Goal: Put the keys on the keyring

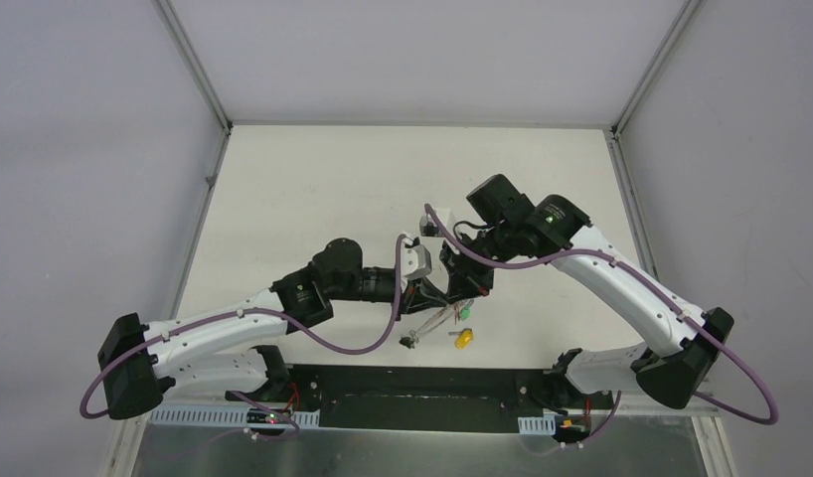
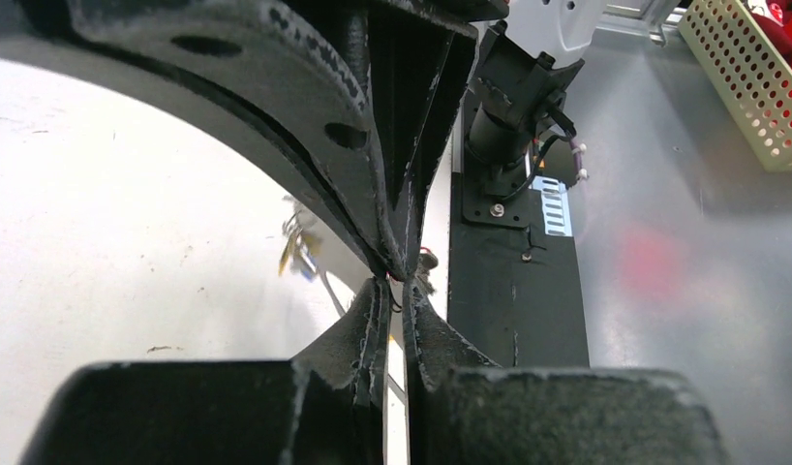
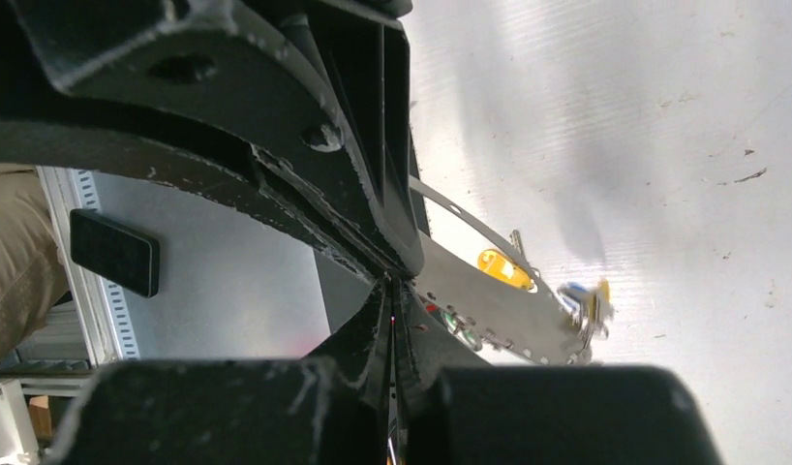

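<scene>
The keyring (image 3: 489, 302), a flat grey band with small holes, runs out of my right gripper (image 3: 392, 283), which is shut on it. A yellow-headed key (image 3: 503, 268) lies on the table; a green one (image 3: 462, 327) and a blue-and-yellow cluster (image 3: 586, 300) hang along it. From above, the keyring (image 1: 432, 323) dangles with a green key (image 1: 466, 314). My left gripper (image 2: 397, 283) is shut, tip to tip with the right gripper (image 1: 464, 276). A small red-and-dark piece (image 2: 426, 260) sits at its tips; I cannot tell whether it is pinched.
The black mounting plate (image 2: 513, 291) and the right arm's base (image 2: 513, 107) lie just past the table's near edge. A perforated cream basket (image 2: 750, 77) stands on the grey bench. Aluminium frame posts (image 1: 199, 70) and white walls bound the table.
</scene>
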